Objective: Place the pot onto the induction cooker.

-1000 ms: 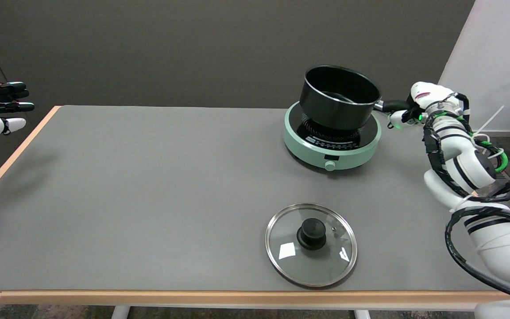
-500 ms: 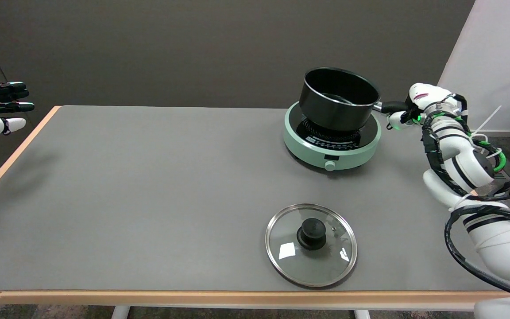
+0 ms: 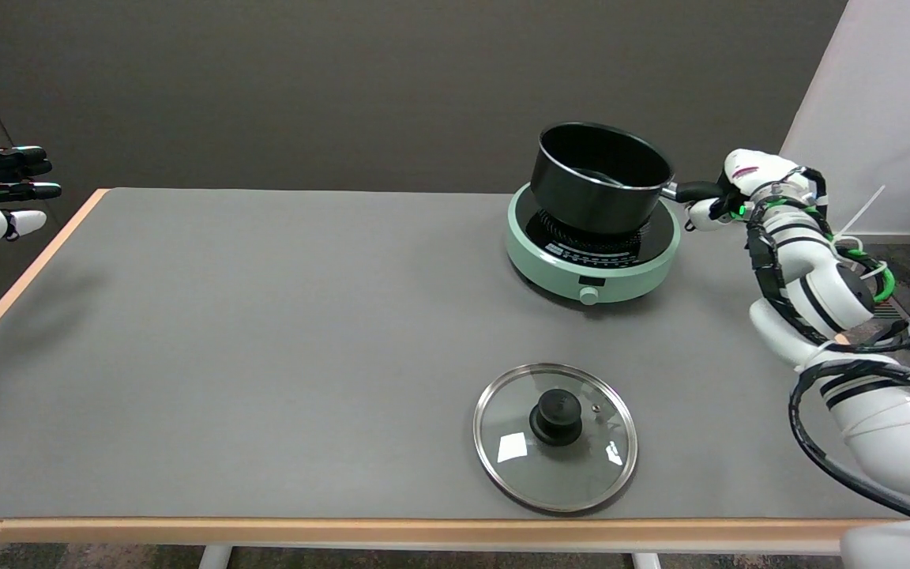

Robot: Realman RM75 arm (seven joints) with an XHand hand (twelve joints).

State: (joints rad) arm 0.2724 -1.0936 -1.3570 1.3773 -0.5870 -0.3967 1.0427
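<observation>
Gripping the black handle, the right hand holds the black round pot over the mint-green round induction cooker.
Its fingers are wrapped around the handle; the pot sits tilted on or just above the cooker's dark top, which I cannot tell. Nearer the worktop's front edge than the cooker lies a round glass lid with a black knob.

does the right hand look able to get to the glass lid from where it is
Probably not yet: the right hand grips the pot handle over the induction cooker. Nothing stands beside the glass lid.
</observation>
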